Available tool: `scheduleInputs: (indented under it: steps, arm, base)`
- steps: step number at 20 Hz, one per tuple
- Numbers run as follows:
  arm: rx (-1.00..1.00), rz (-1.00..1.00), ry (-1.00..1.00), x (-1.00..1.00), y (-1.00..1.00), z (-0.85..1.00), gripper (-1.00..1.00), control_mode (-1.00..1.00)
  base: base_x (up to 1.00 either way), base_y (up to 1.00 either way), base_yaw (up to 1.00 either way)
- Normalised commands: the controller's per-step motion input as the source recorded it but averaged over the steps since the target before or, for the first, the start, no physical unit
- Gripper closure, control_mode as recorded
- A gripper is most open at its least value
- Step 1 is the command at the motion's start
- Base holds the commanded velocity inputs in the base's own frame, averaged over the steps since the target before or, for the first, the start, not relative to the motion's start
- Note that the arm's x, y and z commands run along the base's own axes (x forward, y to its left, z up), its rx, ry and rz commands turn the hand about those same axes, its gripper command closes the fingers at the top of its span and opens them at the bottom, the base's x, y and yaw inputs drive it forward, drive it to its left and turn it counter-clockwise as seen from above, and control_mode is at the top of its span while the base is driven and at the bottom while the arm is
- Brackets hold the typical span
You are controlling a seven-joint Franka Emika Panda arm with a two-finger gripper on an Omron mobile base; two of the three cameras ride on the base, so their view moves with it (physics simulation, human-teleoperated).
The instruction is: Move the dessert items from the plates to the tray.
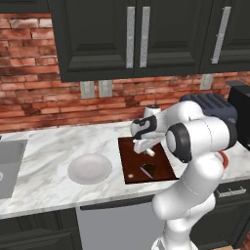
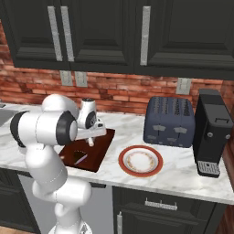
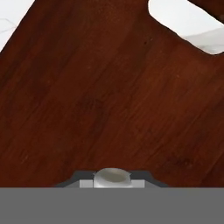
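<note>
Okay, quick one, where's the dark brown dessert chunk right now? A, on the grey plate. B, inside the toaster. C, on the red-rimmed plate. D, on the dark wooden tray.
D: the dark brown chunk lies on the tray, while the grey plate and red-rimmed plate hold no dessert.

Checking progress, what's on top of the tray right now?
On the tray: the brown wedge. The gripper holds the marshmallow just above it; arm covers the far end.
</note>
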Motion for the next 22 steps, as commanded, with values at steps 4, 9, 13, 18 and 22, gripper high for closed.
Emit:
scheduleInputs:
  steps: [4,9,13,18,22]
  arm:
    - [0.00,0.00,0.00,0.01,-0.07,-0.22,1.00,-1.00]
    - [0.00,0.00,0.00,0.00,-0.02,-0.16,-1.00,-1.00]
    - [0.00,0.00,0.00,0.00,0.00,0.00,-1.00,-1.00]
    - [0.00,0.00,0.00,0.00,0.00,0.00,-1.00,-1.00]
    - [0.00,0.00,0.00,0.00,0.00,0.07,-1.00,-1.00]
  base:
    - [0.00,0.00,0.00]
    - [0.00,0.00,0.00]
    - [0.00,0.00,0.00]
    - [0.00,0.00,0.00]
    - [0.00,0.00,0.00]
